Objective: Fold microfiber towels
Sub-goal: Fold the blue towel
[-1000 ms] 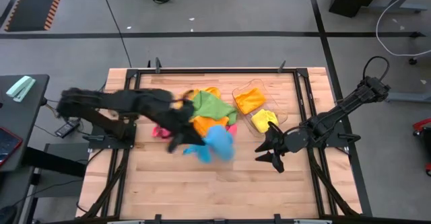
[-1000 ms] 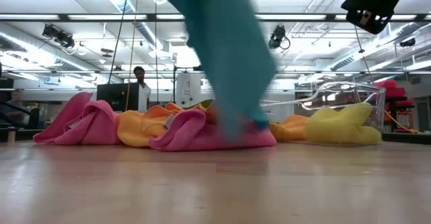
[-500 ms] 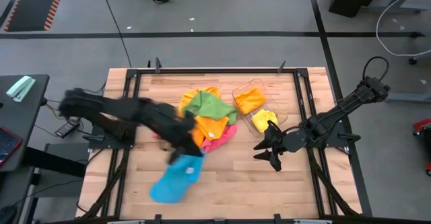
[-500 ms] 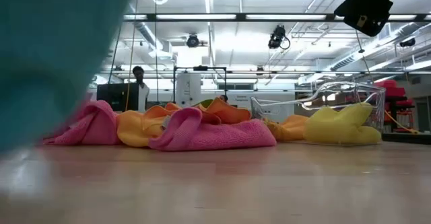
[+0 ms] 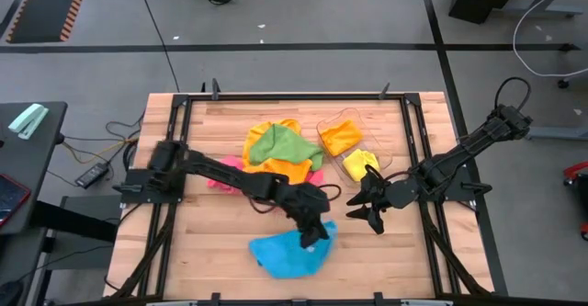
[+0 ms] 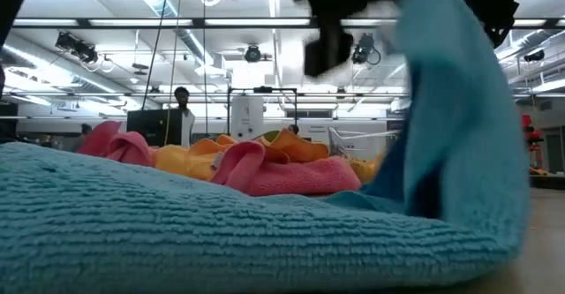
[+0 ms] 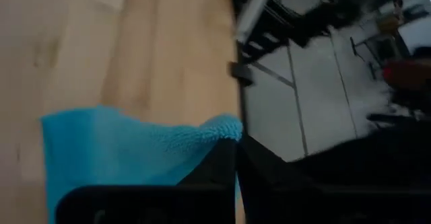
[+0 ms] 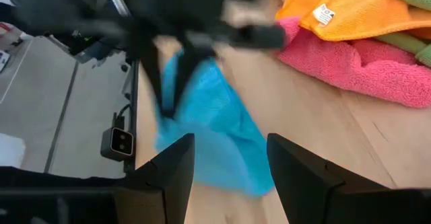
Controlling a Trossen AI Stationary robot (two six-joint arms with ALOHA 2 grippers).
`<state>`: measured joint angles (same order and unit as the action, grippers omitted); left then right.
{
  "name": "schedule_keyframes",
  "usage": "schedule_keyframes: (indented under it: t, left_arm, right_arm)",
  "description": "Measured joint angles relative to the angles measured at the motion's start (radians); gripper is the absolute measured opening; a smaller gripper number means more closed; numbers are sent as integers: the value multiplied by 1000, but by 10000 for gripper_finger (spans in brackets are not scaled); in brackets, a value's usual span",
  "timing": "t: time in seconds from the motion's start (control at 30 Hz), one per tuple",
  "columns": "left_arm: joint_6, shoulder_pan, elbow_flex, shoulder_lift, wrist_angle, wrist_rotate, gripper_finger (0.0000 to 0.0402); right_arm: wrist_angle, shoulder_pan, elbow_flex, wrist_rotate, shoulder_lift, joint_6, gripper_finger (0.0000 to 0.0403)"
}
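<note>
Currently left gripper (image 5: 317,233) pinches the soft blue microfiber towel (image 5: 287,255) near the table's (image 5: 211,260) front edge; right gripper (image 5: 360,207) waits spread. Risk: bunched cloth folds crooked.

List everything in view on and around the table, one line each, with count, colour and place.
blue towel: one, blue, near edge of the table, one corner lifted by the left hand
green towel: one, green, top of the pile at the table's far middle
orange towel: one, orange, in the pile under the green one
pink towel: one, pink, pile's near side
clear tray: one, clear, right of the pile, holding an orange cloth and a yellow cloth
table: one, light wood
person: one, far background, low view
left hand: shut on the blue towel's corner
right hand: open, hovering near the tray
</note>
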<state>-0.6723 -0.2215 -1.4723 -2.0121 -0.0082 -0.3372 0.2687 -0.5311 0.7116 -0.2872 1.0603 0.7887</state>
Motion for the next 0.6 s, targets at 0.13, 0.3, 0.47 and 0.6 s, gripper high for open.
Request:
schedule_keyframes:
  t: [0.13, 0.3, 0.47, 0.6]
  left_arm:
    - [-23, 16, 0, -98, 144, 36, 7]
    - [-105, 29, 0, -161, 360, 80, 39]
    - [-56, 27, -1, -168, 442, 237, 51]
    - [-25, 28, -1, -168, 505, 414, 35]
  right_arm:
    - [-3, -2, 0, 1, 0, 1, 193]
    - [-1, -2, 0, 1, 0, 12, 193]
    - [3, -2, 0, 0, 0, 8, 193]
    - [3, -2, 0, 0, 0, 15, 193]
